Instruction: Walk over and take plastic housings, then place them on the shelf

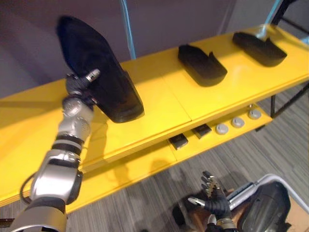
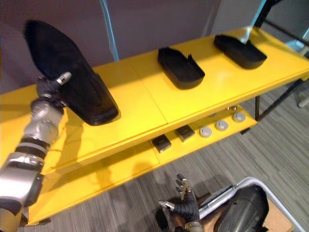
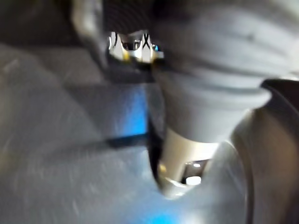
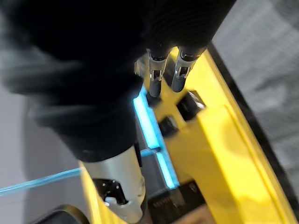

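Left hand (image 1: pixel 78 86) grips tilted housing (image 1: pixel 99 72); two more housings (image 1: pixel 202 64) occupy shelf (image 1: pixel 161 99).

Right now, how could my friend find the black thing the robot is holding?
Look at the long yellow shelf. Three black plastic housings are on its top level; pick the leftmost housing. It alone is tipped up on its end, gripped by the left robot hand, while the middle housing and the right housing lie flat.
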{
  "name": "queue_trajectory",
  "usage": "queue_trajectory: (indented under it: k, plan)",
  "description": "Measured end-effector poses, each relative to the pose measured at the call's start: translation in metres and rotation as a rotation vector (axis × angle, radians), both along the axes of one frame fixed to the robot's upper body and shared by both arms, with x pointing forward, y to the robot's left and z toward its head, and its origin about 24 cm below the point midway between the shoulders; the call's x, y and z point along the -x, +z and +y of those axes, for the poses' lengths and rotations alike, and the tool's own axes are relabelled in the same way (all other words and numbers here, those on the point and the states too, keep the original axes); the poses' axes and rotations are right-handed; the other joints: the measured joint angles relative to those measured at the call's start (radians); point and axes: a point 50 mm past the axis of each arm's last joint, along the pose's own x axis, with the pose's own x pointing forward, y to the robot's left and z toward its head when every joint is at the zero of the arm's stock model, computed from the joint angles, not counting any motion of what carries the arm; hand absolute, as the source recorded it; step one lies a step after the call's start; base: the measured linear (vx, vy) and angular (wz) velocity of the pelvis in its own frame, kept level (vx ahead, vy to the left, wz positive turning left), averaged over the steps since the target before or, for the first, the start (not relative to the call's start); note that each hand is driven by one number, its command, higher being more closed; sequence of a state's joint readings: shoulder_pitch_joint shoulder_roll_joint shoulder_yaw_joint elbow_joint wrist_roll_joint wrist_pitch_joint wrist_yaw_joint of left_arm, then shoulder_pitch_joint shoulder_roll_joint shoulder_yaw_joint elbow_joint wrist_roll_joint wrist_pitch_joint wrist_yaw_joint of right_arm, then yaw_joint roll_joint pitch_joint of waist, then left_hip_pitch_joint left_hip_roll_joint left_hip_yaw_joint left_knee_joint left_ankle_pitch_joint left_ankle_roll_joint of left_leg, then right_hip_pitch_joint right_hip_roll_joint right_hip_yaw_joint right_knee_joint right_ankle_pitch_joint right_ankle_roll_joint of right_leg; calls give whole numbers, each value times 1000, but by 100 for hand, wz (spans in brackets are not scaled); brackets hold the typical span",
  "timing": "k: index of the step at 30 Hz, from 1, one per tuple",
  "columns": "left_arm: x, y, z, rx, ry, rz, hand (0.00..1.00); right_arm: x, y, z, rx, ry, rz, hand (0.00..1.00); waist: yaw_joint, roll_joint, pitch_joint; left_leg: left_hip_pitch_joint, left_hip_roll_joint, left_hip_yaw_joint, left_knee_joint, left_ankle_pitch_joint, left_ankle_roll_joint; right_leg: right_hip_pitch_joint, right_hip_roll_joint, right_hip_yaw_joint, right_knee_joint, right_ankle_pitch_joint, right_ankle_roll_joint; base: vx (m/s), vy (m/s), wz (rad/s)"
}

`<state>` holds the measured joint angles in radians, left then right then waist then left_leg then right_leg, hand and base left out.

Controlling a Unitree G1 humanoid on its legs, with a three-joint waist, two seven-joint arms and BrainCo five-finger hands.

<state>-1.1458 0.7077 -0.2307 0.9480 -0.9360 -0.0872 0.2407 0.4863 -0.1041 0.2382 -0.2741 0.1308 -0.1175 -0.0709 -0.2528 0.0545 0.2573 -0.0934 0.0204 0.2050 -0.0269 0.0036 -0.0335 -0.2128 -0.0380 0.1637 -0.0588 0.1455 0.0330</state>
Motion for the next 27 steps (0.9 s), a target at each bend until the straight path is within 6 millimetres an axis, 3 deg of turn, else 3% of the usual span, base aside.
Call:
queue_trajectory:
  k: [4,5,12,16,27]
  plan:
    - [4,6,18,-90,28,57,100,1,0,7,-12,37,1,0,2,1,29,-11,1,17,2,1,0,-16,2,15,0,2,0,24,41,-11]
    - [5,5,20,-103,28,76,0,1,0,10,-14,49,1,0,3,1,36,-12,1,18,3,1,0,-16,2,15,0,2,0,29,48,-2]
    - [4,-10,28,-332,48,267,0,3,0,22,-22,101,-2,0,16,11,54,-21,1,30,5,1,-1,-30,2,20,4,2,0,7,53,-3]
    - [4,-8,29,-434,81,297,0,3,1,23,-24,107,-3,0,24,15,69,-34,3,37,18,0,-2,-42,2,21,14,1,0,-29,44,-1]
    - [10,2,39,-408,185,261,0,10,0,28,-36,127,12,0,39,17,70,-64,18,98,28,-1,-3,-81,11,28,33,2,-1,-9,38,-2]
